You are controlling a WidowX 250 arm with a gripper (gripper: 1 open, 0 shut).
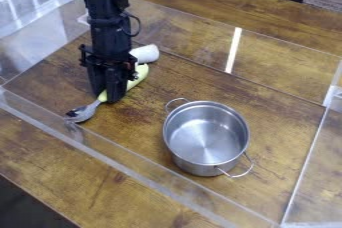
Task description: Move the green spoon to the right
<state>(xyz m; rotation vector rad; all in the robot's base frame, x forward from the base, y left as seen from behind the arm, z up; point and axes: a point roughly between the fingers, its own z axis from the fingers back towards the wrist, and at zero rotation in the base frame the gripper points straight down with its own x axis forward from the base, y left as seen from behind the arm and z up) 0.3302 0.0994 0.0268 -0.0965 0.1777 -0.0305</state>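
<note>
The green spoon (84, 113) lies on the wooden table at the left, with its silver bowl pointing to the front left. Its yellow-green handle runs up under my gripper (114, 94). The gripper points almost straight down and its black fingers are shut on the handle, hiding the handle's middle. A bit of green shows to the right of the fingers.
A steel pot (207, 138) with small side handles stands empty to the right of the spoon, nearer the front. A white rounded toy (144, 52) lies just behind the gripper. Clear plastic walls (80, 132) run along the front and the left of the table.
</note>
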